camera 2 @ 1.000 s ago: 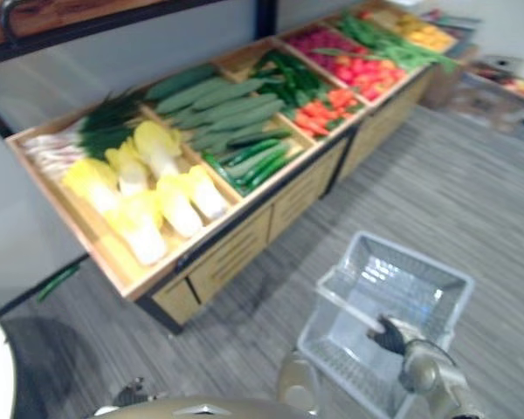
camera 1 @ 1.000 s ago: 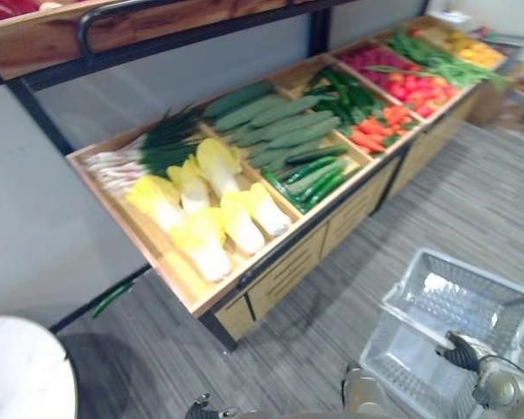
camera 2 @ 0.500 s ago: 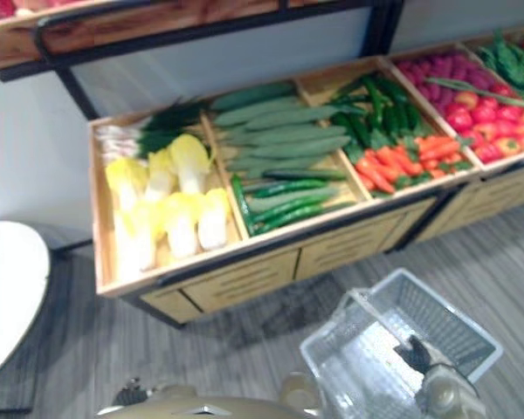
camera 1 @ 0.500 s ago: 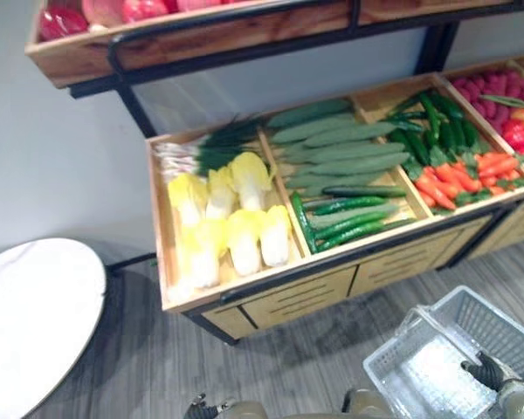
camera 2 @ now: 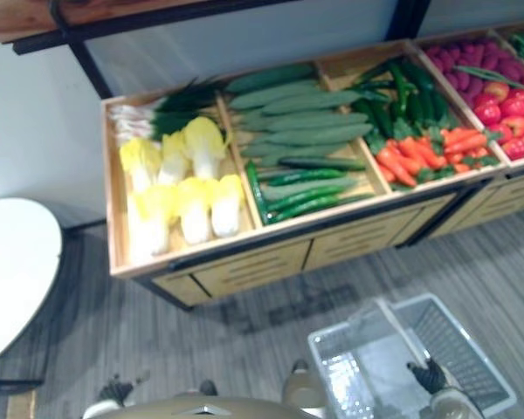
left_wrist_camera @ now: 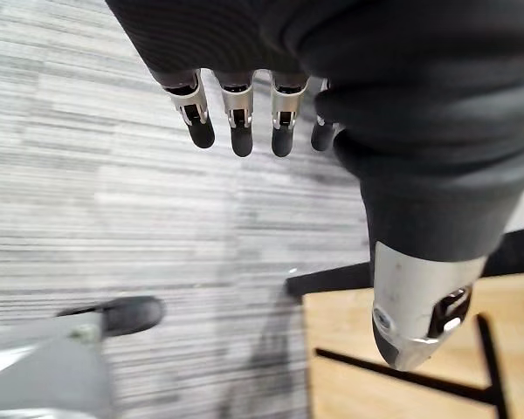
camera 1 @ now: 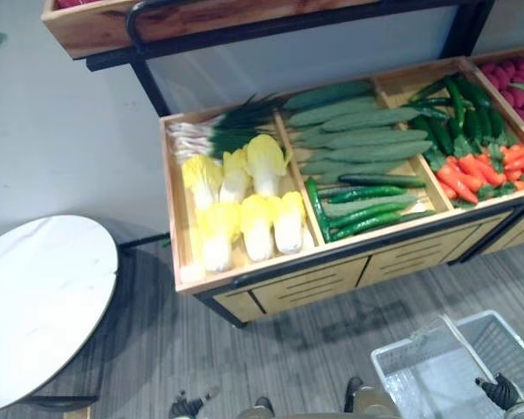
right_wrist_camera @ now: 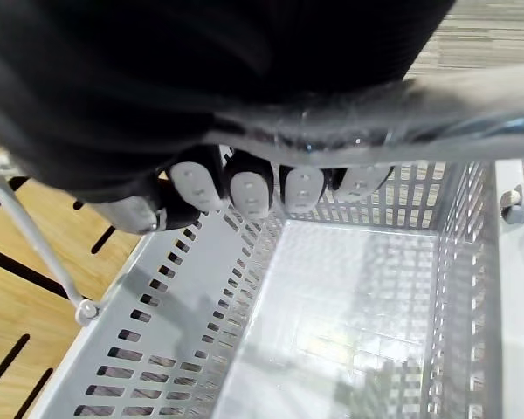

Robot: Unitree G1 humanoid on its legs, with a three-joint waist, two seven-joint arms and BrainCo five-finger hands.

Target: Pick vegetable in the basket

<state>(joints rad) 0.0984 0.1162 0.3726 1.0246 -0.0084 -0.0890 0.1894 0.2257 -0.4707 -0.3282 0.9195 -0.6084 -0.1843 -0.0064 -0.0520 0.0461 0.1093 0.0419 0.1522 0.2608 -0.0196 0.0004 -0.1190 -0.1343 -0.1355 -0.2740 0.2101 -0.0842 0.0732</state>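
Right hand (camera 1: 503, 390), at five o'clock, curls round the handle (camera 1: 461, 340) of the basket (camera 1: 402, 374); left hand (left_wrist_camera: 237, 109) hangs, fingers relaxed and straight.

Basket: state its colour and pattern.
The basket is light grey, its walls pierced with rows of slots; the right wrist view shows it best.

Camera shift leftward: round white table (camera 1: 44, 305) now fuller in frame, basket (camera 1: 419, 384) lower, at right corner.

Produce stand (camera 1: 307, 284) across the upper frame: cabbages (camera 1: 244, 223) left, cucumbers (camera 1: 367, 209) centre, carrots (camera 1: 480, 170) right. Round table (camera 1: 35, 305) lower left; basket (camera 1: 424, 384) lower right.
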